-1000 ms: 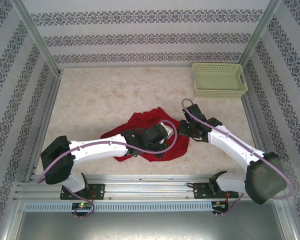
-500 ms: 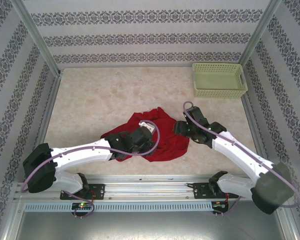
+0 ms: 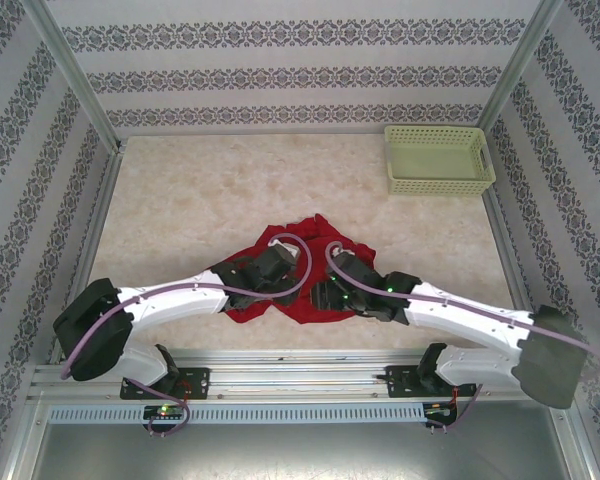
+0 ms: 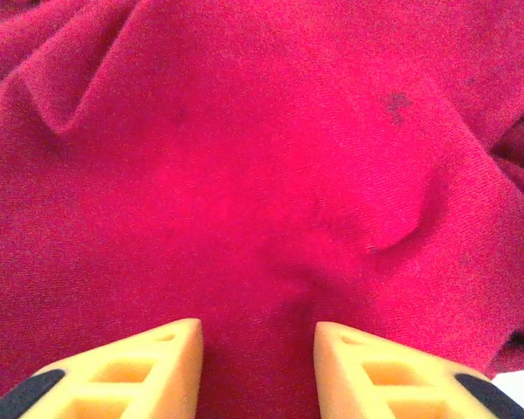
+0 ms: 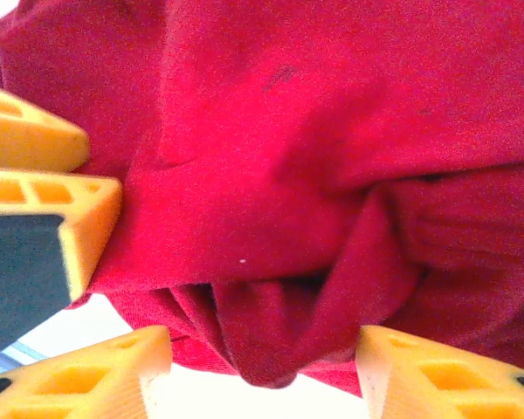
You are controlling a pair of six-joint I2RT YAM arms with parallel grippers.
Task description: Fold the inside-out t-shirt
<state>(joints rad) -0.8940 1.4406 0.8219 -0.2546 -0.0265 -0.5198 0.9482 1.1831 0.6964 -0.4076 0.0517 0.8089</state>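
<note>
The left hand [image 4: 258, 340] hovers over the middle of the inside-out t-shirt [image 3: 318, 236], its two yellow fingertips parted by a narrow gap with smooth red cloth showing between and beyond them; nothing looks pinched. The right hand [image 5: 253, 349] stands wide, with a bunched fold of the t-shirt's near edge between its fingertips, though whether the fold is gripped cannot be told. In the right wrist view the left hand's fingers [image 5: 35, 140] show just beside that fold, so the two hands meet over the t-shirt's near middle. A second ago the right hand sat at the t-shirt's right edge, apart from the left hand; it has since swung in over the cloth, and the left hand has drawn back slightly toward the t-shirt's left part. The t-shirt lies crumpled on the worktop [image 3: 200, 200], its heap a little more gathered than before. The pale green basket [image 3: 440, 186] stands where it was, well apart from the t-shirt, beyond it and to its right.
</note>
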